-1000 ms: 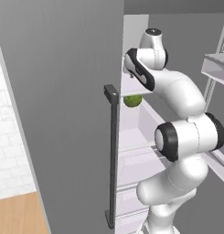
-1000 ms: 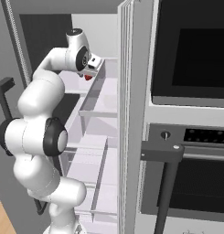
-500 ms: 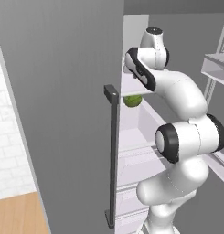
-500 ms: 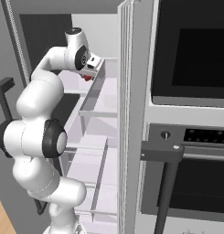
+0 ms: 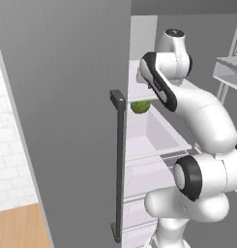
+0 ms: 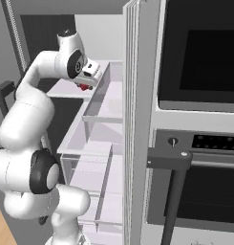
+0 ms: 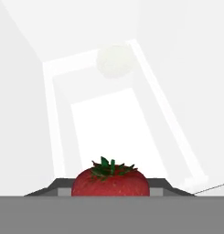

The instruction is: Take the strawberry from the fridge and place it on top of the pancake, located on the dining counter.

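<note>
So the gripper (image 6: 84, 84) was up inside the fridge (image 6: 137, 95), over its upper white shelf (image 6: 66, 88), clamped on the strawberry (image 7: 110, 182), which sat right between the fingertips, green leaves facing the camera.

A built-in black oven (image 6: 199, 62) behind the fridge door's dark bar handle (image 6: 172, 191) fills the right wall. White brick tiling (image 5: 8, 155) meets what seems a wooden floor (image 5: 18, 227) at left.
</note>
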### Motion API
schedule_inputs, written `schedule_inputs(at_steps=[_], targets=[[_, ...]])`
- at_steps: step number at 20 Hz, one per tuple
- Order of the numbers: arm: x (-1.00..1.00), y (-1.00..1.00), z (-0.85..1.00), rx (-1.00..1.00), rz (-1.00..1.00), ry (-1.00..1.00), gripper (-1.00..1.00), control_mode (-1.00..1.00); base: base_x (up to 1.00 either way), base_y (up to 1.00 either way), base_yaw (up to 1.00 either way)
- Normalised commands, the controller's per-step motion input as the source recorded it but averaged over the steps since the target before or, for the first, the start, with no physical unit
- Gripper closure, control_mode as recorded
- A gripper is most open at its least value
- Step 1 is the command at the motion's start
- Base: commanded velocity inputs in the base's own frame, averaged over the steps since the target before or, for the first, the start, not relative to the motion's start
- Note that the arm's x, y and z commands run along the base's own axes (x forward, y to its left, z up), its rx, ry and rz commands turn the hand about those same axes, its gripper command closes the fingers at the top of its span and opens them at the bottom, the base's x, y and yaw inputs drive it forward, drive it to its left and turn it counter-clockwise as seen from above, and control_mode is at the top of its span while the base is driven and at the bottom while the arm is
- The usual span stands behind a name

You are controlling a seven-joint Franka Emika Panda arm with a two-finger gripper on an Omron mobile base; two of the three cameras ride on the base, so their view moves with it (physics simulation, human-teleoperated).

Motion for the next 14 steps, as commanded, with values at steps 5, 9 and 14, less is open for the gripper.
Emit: schedule_inputs(at_steps=[5,9,14], targets=[[-1.0,0.06,0.0,0.0,0.03,-0.01,1.0,-1.0,0.0,0.0,0.0],[-1.0,0.08,-0.11,0.0,0.02,0.0,1.0,-1.0,0.0,0.0,0.0],[-0.98,0.0,-0.35,0.0,0.04,0.05,1.0,-1.0,0.0,0.0,0.0]])
